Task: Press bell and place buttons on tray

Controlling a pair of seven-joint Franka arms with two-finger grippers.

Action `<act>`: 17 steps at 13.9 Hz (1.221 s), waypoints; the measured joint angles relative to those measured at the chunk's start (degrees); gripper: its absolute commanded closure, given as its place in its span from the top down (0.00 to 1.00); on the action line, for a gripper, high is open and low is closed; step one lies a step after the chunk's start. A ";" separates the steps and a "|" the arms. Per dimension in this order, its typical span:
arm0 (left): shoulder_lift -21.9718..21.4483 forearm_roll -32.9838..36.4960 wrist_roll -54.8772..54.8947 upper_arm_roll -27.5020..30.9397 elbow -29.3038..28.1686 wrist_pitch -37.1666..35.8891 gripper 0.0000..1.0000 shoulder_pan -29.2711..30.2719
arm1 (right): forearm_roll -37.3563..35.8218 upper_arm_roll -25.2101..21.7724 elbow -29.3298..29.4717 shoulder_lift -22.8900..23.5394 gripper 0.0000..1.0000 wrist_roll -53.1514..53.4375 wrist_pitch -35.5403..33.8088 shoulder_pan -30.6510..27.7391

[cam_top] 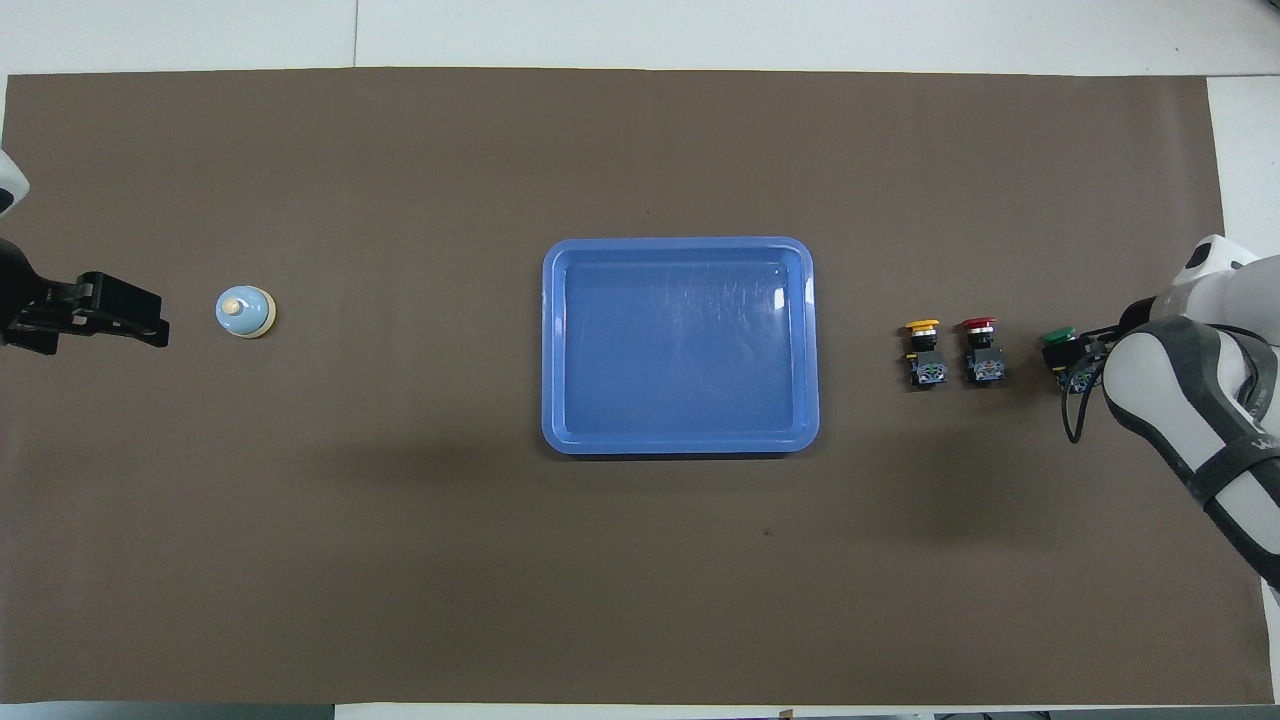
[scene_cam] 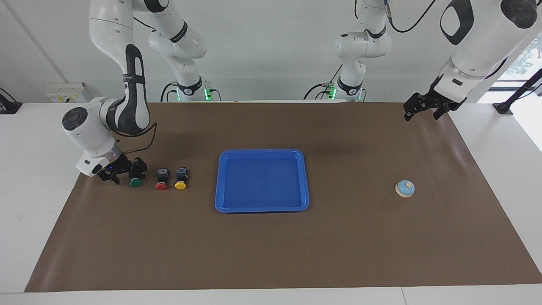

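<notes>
We see the right gripper (scene_cam: 125, 171) low at the green button (scene_cam: 135, 182), jaws spread about its black body; red button (scene_cam: 161, 185), yellow button (scene_cam: 181, 184) and tray (scene_cam: 261, 153) lie past them.

a brown mat (scene_cam: 271, 245) covers most of the white bench (scene_cam: 38, 199), leaving pale margins at both ends and along the edges. a black cable (scene_cam: 413, 25) loops against the white wall (scene_cam: 271, 55), and a small black mount (scene_cam: 9, 106) sits at the bench's corner.
</notes>
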 measured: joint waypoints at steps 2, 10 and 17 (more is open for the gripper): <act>0.00 0.00 0.00 0.07 -0.04 -0.04 1.00 0.01 | 0.00 0.03 -0.34 0.00 1.00 0.00 0.00 0.06; 0.00 0.00 -0.01 0.36 -0.04 -0.04 1.00 0.11 | -0.03 0.29 -2.46 -0.46 0.11 -0.44 2.27 0.53; 0.00 0.00 -0.01 0.36 -0.04 -0.04 1.00 0.11 | 0.06 0.55 4.16 -1.99 0.10 1.05 -5.41 3.65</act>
